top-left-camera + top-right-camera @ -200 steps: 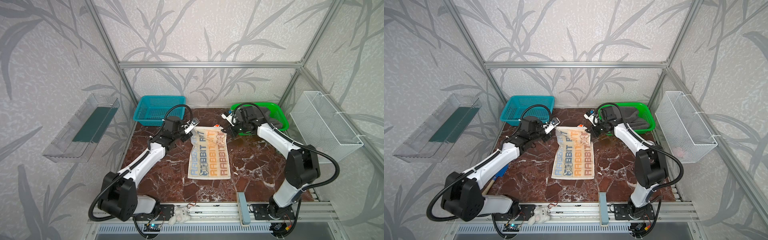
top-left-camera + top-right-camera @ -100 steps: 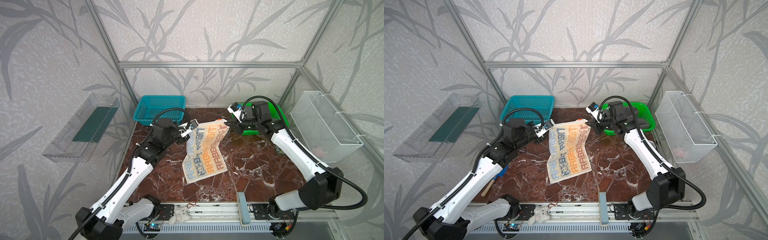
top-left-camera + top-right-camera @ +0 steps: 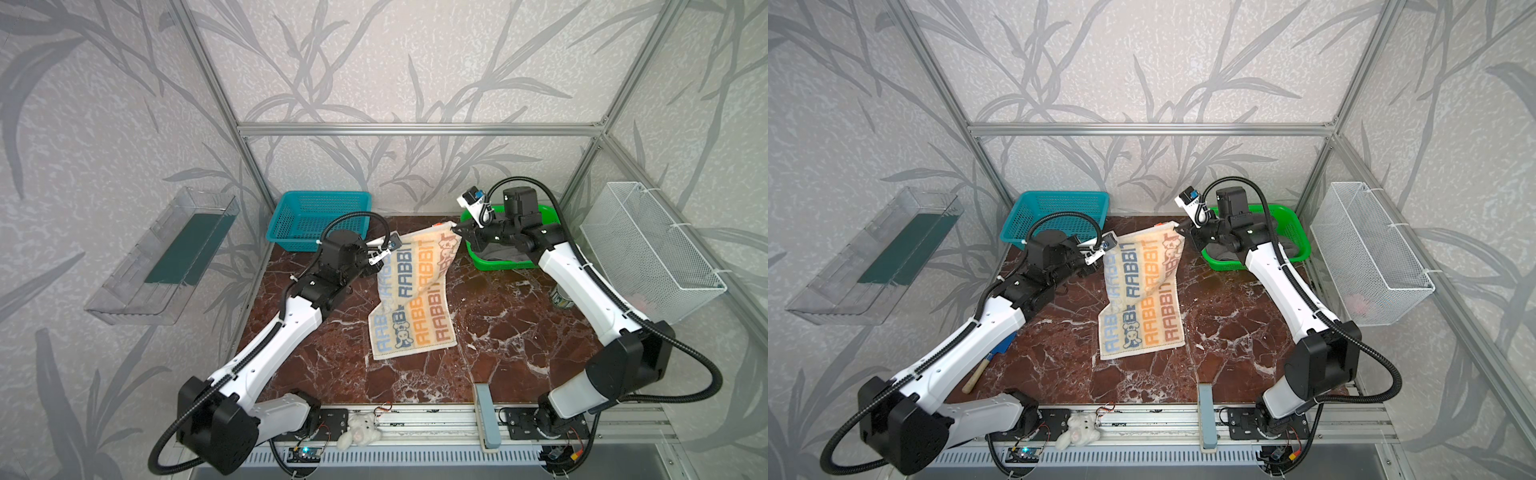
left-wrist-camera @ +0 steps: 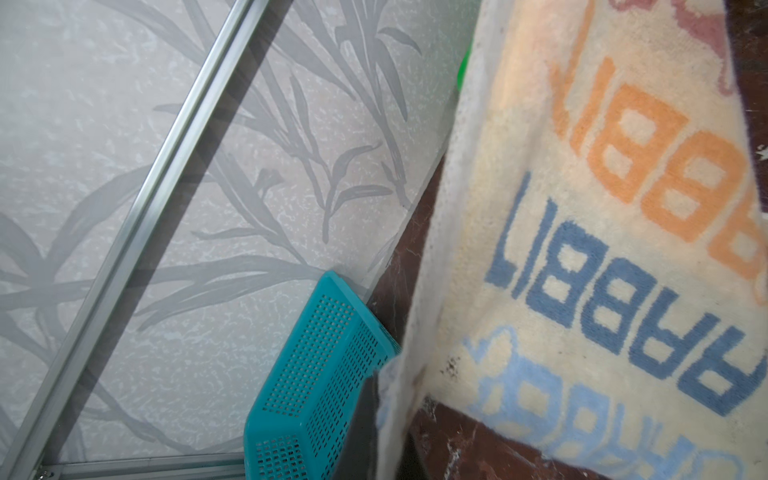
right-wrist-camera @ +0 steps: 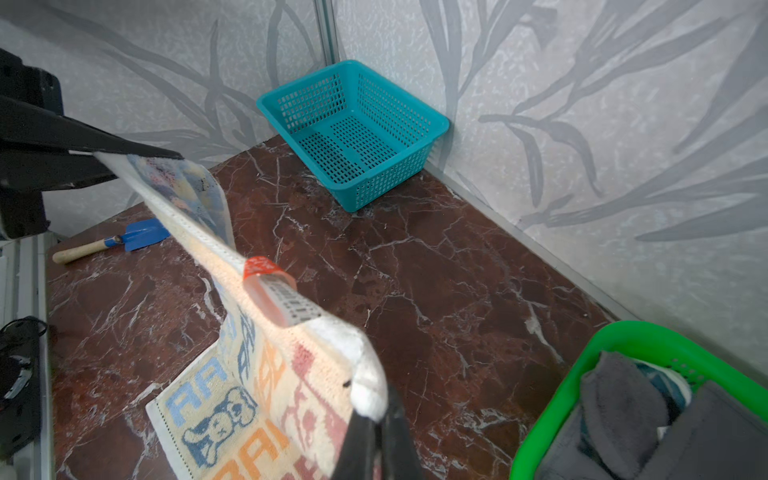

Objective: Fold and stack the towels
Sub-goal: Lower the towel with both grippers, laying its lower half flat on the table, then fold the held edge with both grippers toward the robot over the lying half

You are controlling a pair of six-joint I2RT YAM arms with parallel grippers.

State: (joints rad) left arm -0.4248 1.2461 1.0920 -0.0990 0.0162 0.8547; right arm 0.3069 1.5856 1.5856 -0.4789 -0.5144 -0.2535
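The cream towel with orange and blue RABBIT letters (image 3: 415,291) (image 3: 1142,291) hangs by its far edge, stretched between both grippers, while its near half lies on the marble table. My left gripper (image 3: 379,262) (image 3: 1096,266) (image 4: 386,436) is shut on the far left corner. My right gripper (image 3: 457,227) (image 3: 1179,226) (image 5: 374,432) is shut on the far right corner, near the towel's orange tag (image 5: 266,270). A dark grey towel (image 3: 498,253) (image 5: 623,407) lies crumpled in the green basket (image 3: 552,216) (image 5: 582,374), with a bit of teal cloth (image 5: 675,388) behind it.
A teal basket (image 3: 320,220) (image 5: 357,124) stands at the back left. A white wire basket (image 3: 648,249) hangs on the right wall and a clear tray (image 3: 166,257) on the left wall. A blue shovel (image 3: 1000,353) lies under the left arm. A can (image 3: 561,297) stands by the right arm.
Both grippers have raised the towel's far edge higher; the towel, already held up a second ago, still hangs from that edge with its near half on the marble.
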